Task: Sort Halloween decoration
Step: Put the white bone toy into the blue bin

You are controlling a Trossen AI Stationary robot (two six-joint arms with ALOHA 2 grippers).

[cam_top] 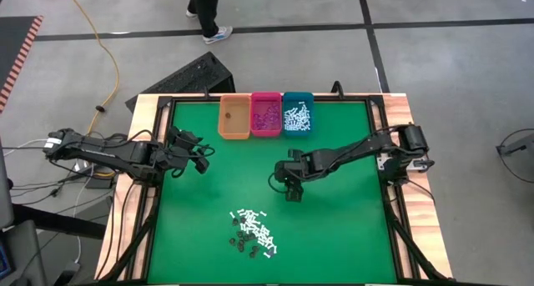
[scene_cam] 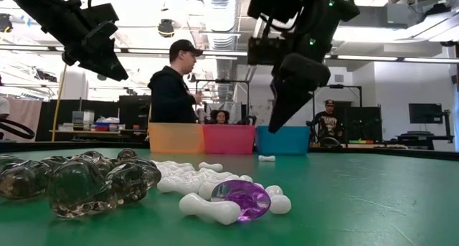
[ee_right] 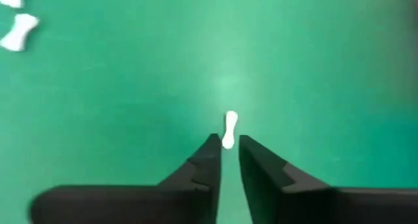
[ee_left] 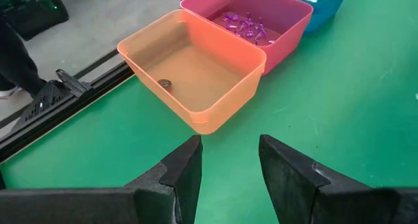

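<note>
Sorting white bone piece (ee_right: 229,128): lying loose on green table (cam_top: 334,228), just off the tips of right gripper (ee_right: 226,145), fingers slightly parted with nothing clamped between them; remaining pile (cam_top: 253,233) of white, purple and dark bits at 7 o'clock from that gripper, with orange bin (cam_top: 234,117), pink bin (cam_top: 266,114) and teal bin (cam_top: 297,113) in a row at 12 o'clock. Judged as a fumbled or just-begun pick: next move likely calls for re-centring over the bone, closing cleanly, then carrying to the teal bin holding white pieces. Waiting at 9 o'clock, left gripper (ee_left: 228,162), fingers apart and empty, facing the orange bin.
</note>
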